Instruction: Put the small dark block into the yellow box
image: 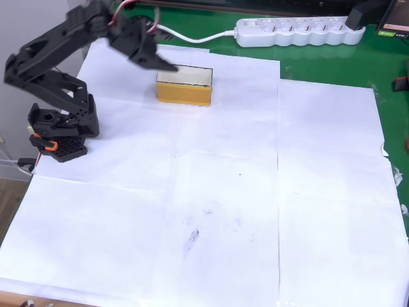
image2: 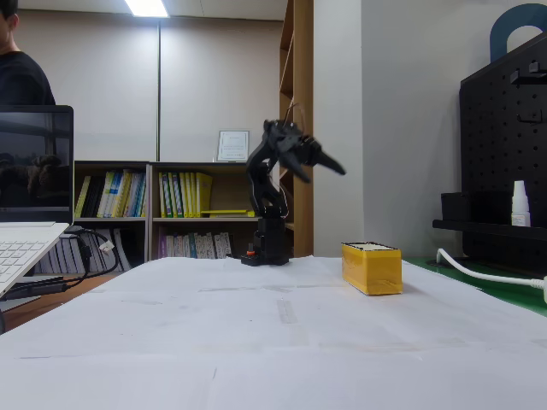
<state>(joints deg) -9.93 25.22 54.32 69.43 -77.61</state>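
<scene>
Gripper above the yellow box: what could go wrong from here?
1. The gripper is raised over the yellow box's left end; I can't tell whether it holds anything, so a release could land outside the rim.
2. A low descent could nudge the light-looking box across the white paper.

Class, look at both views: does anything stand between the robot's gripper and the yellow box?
Nothing visible does. The gripper hangs raised above the left end of the yellow box, with open air between them in the fixed view.
</scene>
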